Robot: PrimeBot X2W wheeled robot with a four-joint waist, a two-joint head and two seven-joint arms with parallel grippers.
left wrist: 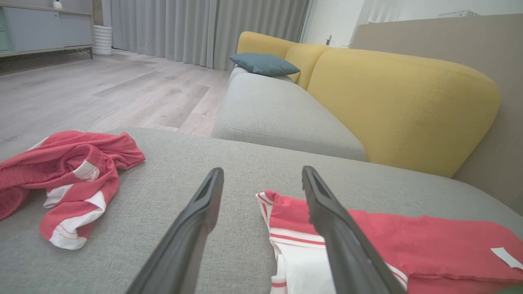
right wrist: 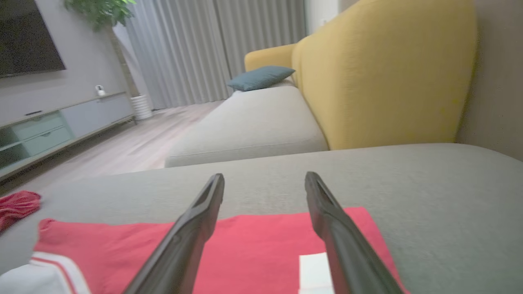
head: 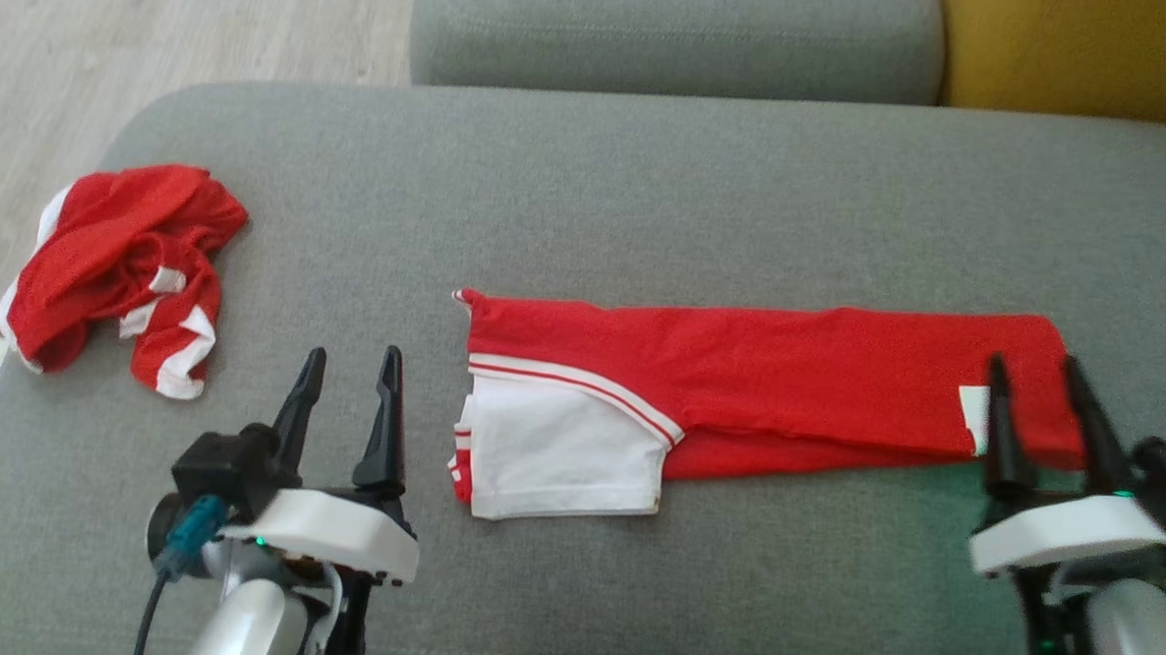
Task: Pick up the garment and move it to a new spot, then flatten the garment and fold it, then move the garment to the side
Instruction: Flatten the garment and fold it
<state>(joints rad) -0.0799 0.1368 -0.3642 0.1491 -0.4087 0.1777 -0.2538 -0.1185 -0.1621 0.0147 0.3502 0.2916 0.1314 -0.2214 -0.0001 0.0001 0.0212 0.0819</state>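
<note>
Head view with both wrist views; items run from largest to smallest.

**Grey sofa seat** (head: 648,193): the broad padded surface that carries everything here. A yellow backrest (head: 1077,49) rises at its far right corner.

**Garment** (head: 788,376): red cloth with a white panel (head: 558,454) and striped trim. It lies at the middle of the seat and reaches to the right as a long, flat, layered band. The first fold appears done, while the shift to the side is not yet made. Judged from its look, the cloth is light, soft and limp. It would probably sag in the middle and shed its layers if lifted at one point. The better hold is likely at both short ends at once, pinching through every layer and keeping the band taut.

**Crumpled red-and-white cloth** (head: 114,258): a loose heap at the seat's left edge, well apart from the band.

**Left gripper** (head: 354,352): jaws spread wide and empty, over bare seat just beside the band's white end.

**Right gripper** (head: 1033,362): jaws likewise spread and holding nothing, over the band's right end. Whether the tips touch the cloth cannot be told.

**White label** (head: 973,415): a small tag on the red cloth, beside the right gripper's inner finger.
</note>
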